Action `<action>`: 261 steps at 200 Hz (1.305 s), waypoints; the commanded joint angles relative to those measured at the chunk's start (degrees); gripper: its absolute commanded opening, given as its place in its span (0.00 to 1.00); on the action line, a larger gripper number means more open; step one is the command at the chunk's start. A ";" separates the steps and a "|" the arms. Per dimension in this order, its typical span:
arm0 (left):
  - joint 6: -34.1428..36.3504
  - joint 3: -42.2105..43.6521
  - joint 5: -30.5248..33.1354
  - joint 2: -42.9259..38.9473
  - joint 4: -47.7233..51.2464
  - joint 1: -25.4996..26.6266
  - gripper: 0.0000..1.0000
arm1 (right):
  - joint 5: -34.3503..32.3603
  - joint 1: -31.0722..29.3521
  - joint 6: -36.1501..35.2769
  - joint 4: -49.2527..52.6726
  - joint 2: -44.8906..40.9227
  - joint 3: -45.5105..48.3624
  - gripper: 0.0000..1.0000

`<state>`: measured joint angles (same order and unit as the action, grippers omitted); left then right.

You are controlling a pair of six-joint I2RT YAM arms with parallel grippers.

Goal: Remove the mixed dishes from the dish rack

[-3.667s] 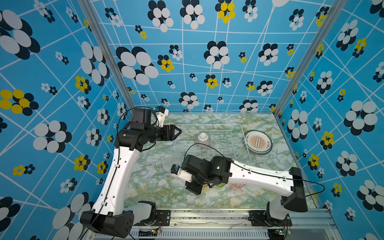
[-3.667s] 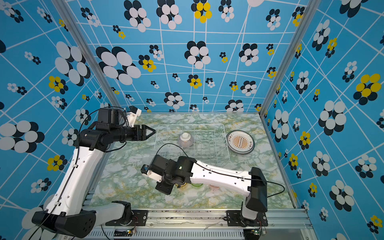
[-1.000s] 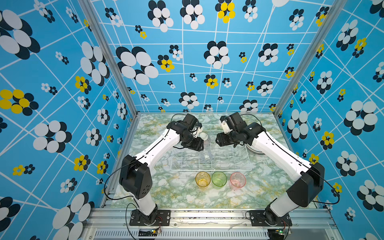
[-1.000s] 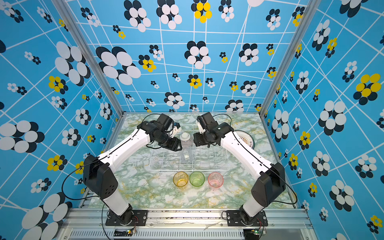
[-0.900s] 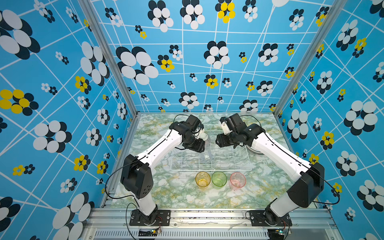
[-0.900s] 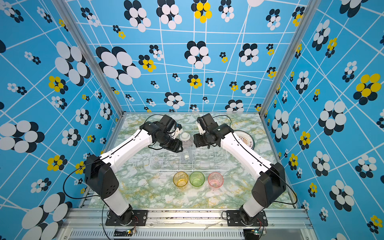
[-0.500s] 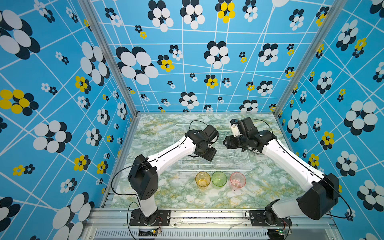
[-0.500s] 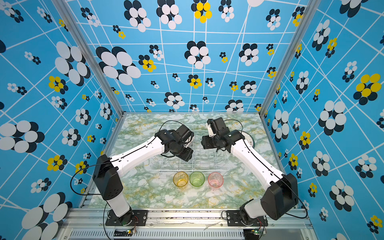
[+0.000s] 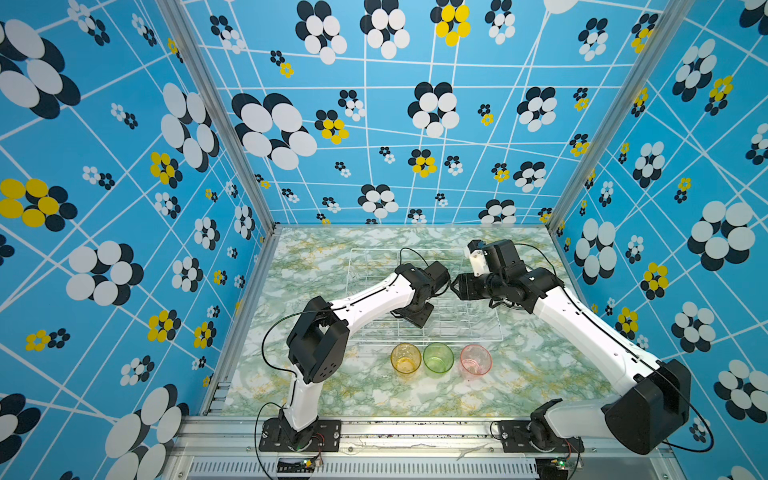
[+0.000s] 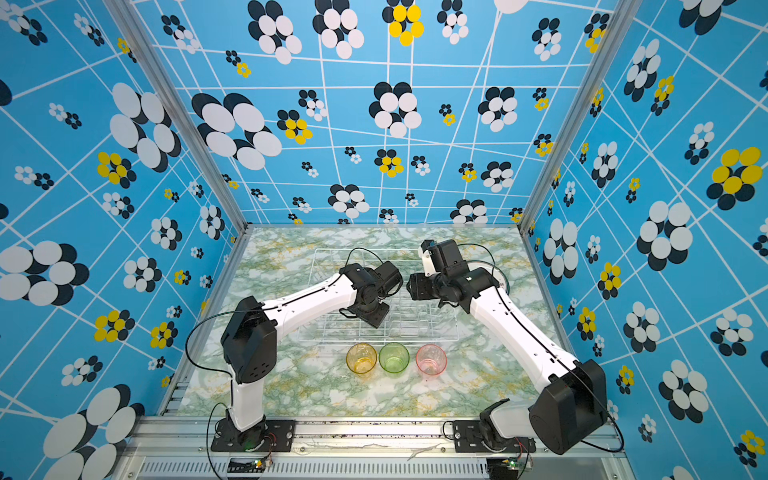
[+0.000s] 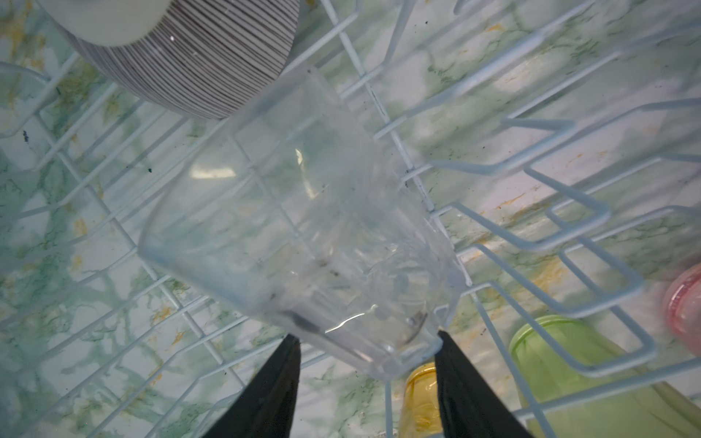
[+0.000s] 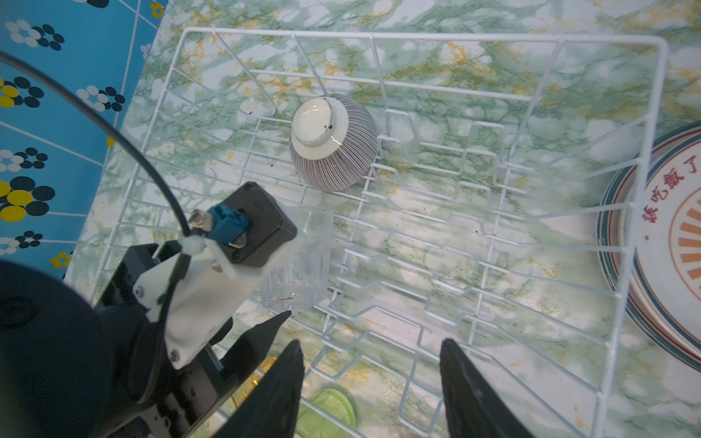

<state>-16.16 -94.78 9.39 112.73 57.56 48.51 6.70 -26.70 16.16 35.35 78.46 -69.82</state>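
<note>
The dish rack (image 9: 356, 266) (image 12: 417, 36) stands mid-table. A clear tumbler (image 11: 303, 212) (image 12: 299, 273) lies on its side on the rack wires. My left gripper (image 11: 366, 335) (image 9: 414, 321) is open, and its fingertips (image 11: 442, 337) flank the tumbler's base, touching or nearly so. A striped bowl (image 12: 333, 151) (image 11: 197, 57) sits upside down in the rack just beyond the tumbler. My right gripper (image 12: 371, 341) (image 9: 455, 286) hovers open and empty over the rack. In both top views the arms hide the bowl and the clear tumbler.
Amber (image 9: 405, 358), green (image 9: 438, 357) and pink (image 9: 476, 360) tumblers stand upright in a row on the table in front of the rack. A printed plate (image 12: 667, 246) (image 10: 498, 274) lies flat on the table beside the rack's right end. Patterned walls enclose three sides.
Over the last second the left gripper moved toward the rack's front, while the right shifted a little to the right. The left one came down at the clear tumbler and its jaws narrowed slightly. The right stayed open.
</note>
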 commanded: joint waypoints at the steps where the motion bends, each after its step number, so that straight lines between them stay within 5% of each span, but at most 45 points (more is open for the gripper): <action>1: 1.41 -2.20 3.59 0.86 3.51 0.19 0.57 | 1.50 0.42 0.81 -1.71 -1.12 0.82 0.59; 120: 4.12 3.78 3.62 -5.42 2.76 -8.81 0.53 | 4.24 0.41 1.73 -2.79 0.03 1.35 0.59; 178: 4.65 7.33 2.43 -8.28 0.79 -12.73 0.52 | 15.58 0.42 2.33 -7.92 2.50 2.05 0.58; 218: 3.55 11.50 -5.82 -11.83 -5.01 -16.65 0.52 | 29.35 0.33 0.93 -16.48 8.41 -0.16 0.53; 261: -0.16 16.03 -18.80 -17.76 -12.69 -20.34 0.53 | 33.48 -0.35 -2.50 -16.92 18.12 -8.19 0.52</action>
<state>-13.54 -81.14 0.73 99.57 50.65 29.87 34.30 -26.59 16.49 20.60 92.79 -72.99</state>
